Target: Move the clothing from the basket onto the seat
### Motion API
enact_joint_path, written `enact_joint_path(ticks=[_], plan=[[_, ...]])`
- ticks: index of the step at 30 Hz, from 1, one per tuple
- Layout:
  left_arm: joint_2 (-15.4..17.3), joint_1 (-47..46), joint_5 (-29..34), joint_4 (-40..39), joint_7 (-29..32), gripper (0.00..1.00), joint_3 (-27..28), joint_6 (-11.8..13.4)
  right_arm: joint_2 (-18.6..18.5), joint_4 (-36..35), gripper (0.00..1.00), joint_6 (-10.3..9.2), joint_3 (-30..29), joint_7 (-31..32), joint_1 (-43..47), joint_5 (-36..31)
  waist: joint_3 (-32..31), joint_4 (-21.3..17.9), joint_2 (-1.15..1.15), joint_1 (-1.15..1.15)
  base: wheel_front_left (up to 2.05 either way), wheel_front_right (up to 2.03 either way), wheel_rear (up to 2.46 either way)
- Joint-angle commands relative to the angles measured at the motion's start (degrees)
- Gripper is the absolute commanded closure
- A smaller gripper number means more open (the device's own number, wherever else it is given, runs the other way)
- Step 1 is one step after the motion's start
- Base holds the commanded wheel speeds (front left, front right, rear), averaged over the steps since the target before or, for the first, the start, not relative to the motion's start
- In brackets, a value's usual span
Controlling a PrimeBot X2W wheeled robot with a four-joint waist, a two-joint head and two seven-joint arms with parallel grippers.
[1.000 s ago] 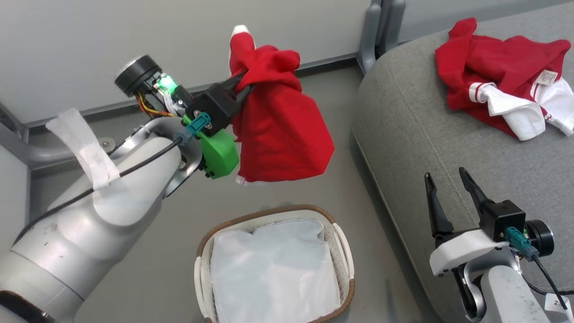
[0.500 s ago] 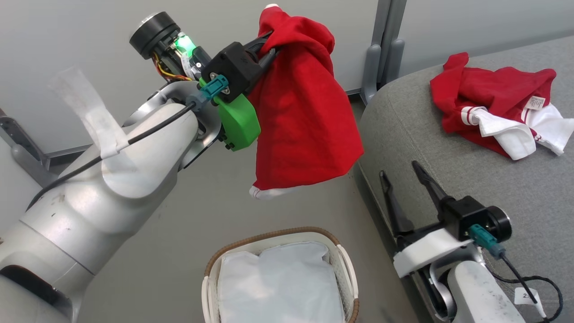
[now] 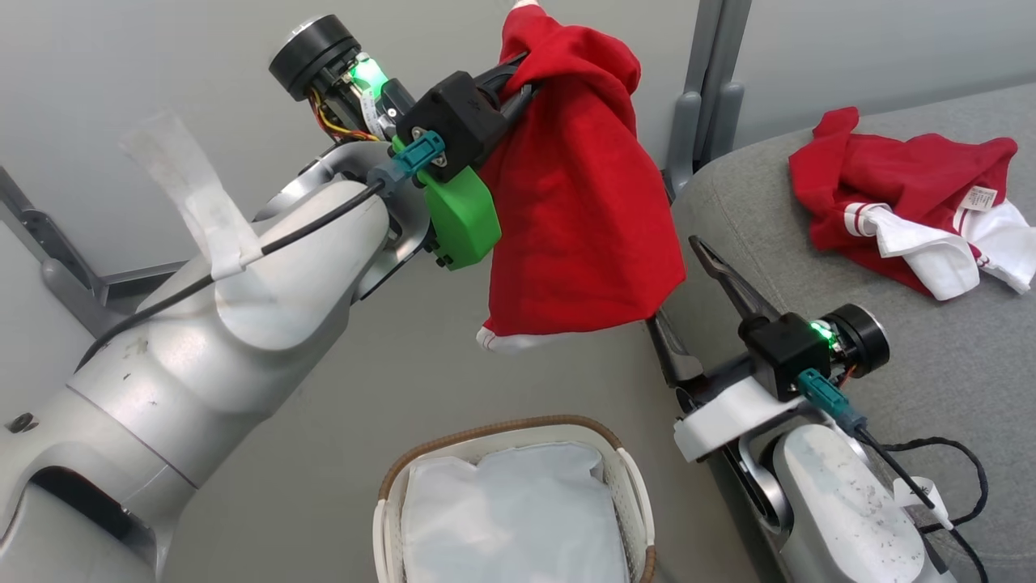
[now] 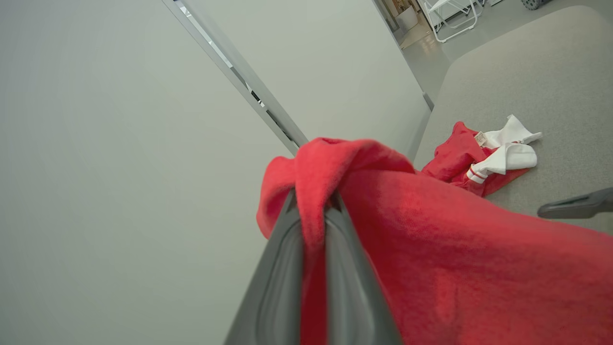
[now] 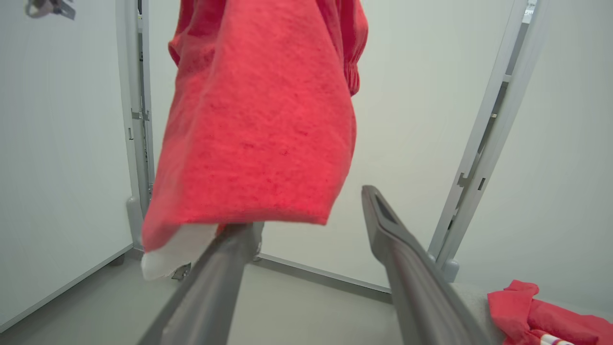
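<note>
My left gripper is raised and shut on a bright red garment, which hangs in the air between the basket and the seat, white trim at its bottom corner. The left wrist view shows the cloth pinched between the gripper's fingers. A second red and white garment lies crumpled on the grey seat. My right gripper is open at the seat's edge, one finger behind the hanging cloth's hem. The basket on the floor below holds a white liner.
A pale wall with grey metal posts stands behind the hanging garment and the seat. Grey floor lies around the basket. The right arm's black cable trails over the seat's front edge.
The left arm has lifted the red garment higher and carried it toward the seat. The right gripper has swung left under the garment's hem. The head view has also shifted.
</note>
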Motion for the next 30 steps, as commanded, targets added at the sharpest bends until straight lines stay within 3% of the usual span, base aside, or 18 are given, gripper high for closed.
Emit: enact_joint_path(ticks=[1,11,19,20,21,23,24,30], plan=[[-0.3,-0.6,-0.8,0.4,-0.3,1.00,-0.2,0.1,-0.2,-0.8,0.00,-0.08,-0.2,-0.3,-0.5,-0.2,-0.1,0.2,0.00,0.00,0.00,0.00,0.00],[-1.0,1.4,-1.6,1.5,-1.0,1.00,-1.3,0.1,-0.2,-4.3,0.00,-0.08,2.0,-0.3,-2.5,-1.6,-0.5,0.7,0.00,0.00,0.00,0.00,0.00],[-1.9,1.8,-2.3,1.2,-1.2,1.00,-2.2,0.1,-0.2,3.4,0.00,-0.08,5.7,-0.3,-7.8,-2.4,-0.1,1.3,0.00,0.00,0.00,0.00,0.00],[-1.9,1.8,-2.4,1.2,-1.3,1.00,-2.3,0.1,-0.2,5.0,0.36,-0.08,6.3,-0.3,-8.5,-2.0,-0.1,1.4,0.00,0.00,0.00,0.00,0.00],[-2.0,1.7,-2.4,1.1,-1.4,1.00,-2.3,0.1,-0.2,6.9,0.59,-0.08,7.0,-0.3,-9.4,-1.4,0.0,1.5,0.00,0.00,0.00,0.00,0.00],[-2.2,1.6,-2.5,1.0,-1.5,1.00,-2.3,0.1,-0.2,9.1,0.79,-0.08,7.9,-0.3,-11.0,-0.4,0.1,1.7,0.00,0.00,0.00,0.00,0.00],[-2.2,1.6,-2.6,0.9,-1.5,1.00,-2.4,0.1,-0.2,9.9,0.97,-0.08,8.2,-0.3,-11.6,0.0,0.2,1.7,0.00,0.00,0.00,0.00,0.00],[-1.9,2.4,-3.3,0.8,-1.6,1.00,-2.4,0.1,-0.2,11.2,1.00,-0.08,9.0,-0.3,-13.9,1.6,0.4,2.0,0.00,0.00,0.00,0.00,0.00]])
